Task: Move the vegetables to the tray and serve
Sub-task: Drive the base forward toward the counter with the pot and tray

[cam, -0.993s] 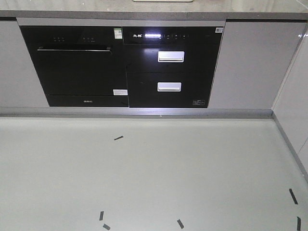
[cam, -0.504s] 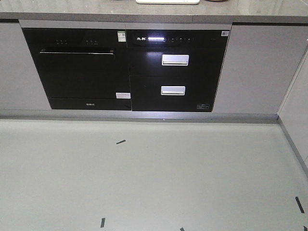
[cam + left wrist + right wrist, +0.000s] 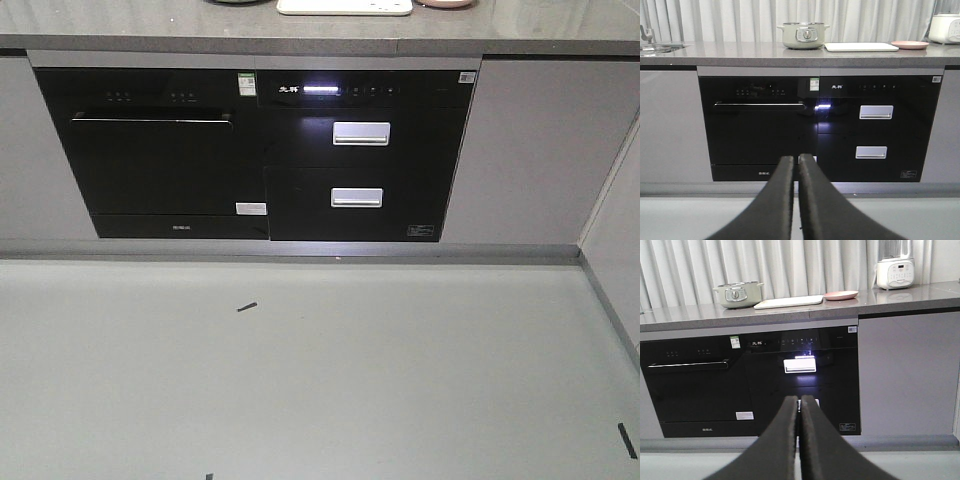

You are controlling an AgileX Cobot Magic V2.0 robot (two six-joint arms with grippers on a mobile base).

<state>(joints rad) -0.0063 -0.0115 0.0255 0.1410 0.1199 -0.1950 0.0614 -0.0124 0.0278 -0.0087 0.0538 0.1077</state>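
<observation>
Countertop [image 3: 740, 50] runs across all 3 of my views, grey and speckled, with pale curtains [image 3: 790, 265] hanging behind it. The tray [image 3: 861, 47] lies flat on that top, cream-white and seen edge-on, so I can't read anything on its face. Just to its left stands a pale green pot [image 3: 803, 35] with a dial on the front. Just to its right sits a pink plate [image 3: 910, 45]; from here I cannot tell whether the plate touches the tray. Further right, well apart from both, a white appliance [image 3: 895, 271] stands near the curtains.

Under the counter I see a black oven door [image 3: 150, 150] with a long bar handle. Beside it are 2 black drawers, an upper one [image 3: 361, 133] and a lower one [image 3: 357, 197], each with a silver handle. A lit strip glows above the upper drawer. The grey floor [image 3: 320, 380] between me and the cabinets carries a few short dark tape marks [image 3: 246, 306].

My left pincer [image 3: 796, 159] points straight at the cabinets. Its 2 black fingers are pressed almost tip to tip, leaving only a hairline gap, and they hold nothing. My right pincer [image 3: 800, 399] looks the same: closed tight, empty, aimed at the drawers. Both are low and well apart from the tray.
</observation>
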